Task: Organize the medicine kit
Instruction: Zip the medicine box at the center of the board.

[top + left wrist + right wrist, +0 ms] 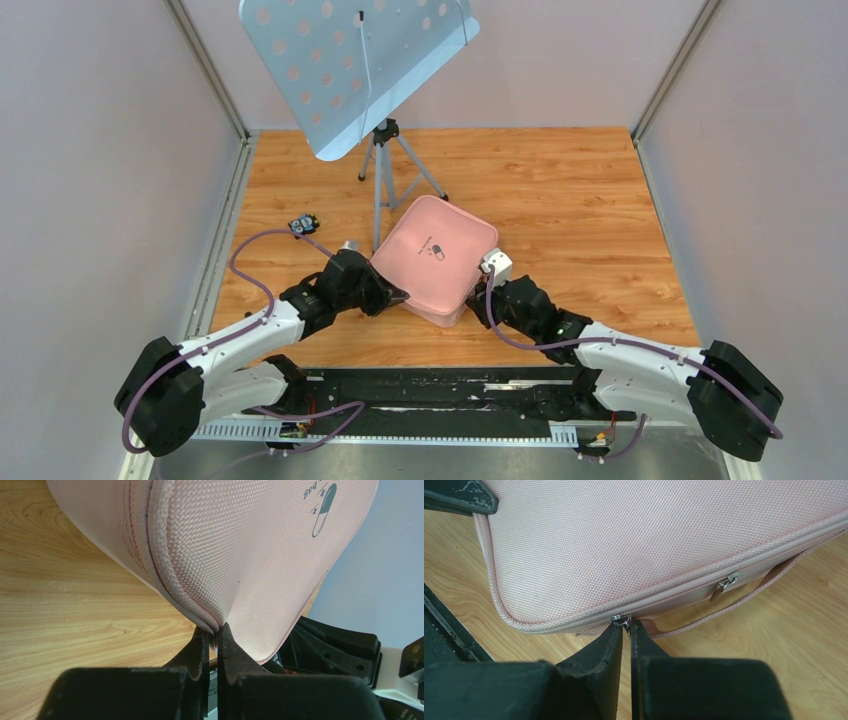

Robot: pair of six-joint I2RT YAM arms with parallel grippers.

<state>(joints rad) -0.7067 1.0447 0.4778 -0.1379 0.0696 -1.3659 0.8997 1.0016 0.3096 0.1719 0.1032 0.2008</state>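
The medicine kit, a pink soft case with a dark pill logo on its lid, lies zipped shut on the wooden table. My left gripper is shut on the seam at its near left corner; the left wrist view shows the fabric of the kit pinched between the two fingers of that gripper. My right gripper meets the near right side. In the right wrist view that gripper is closing on a small metal zipper pull at the kit's corner.
A second zipper slider and a pink carry strap sit further along the same side. A blue perforated music stand on a tripod rises just behind the kit. A small black-and-blue trinket lies at the left.
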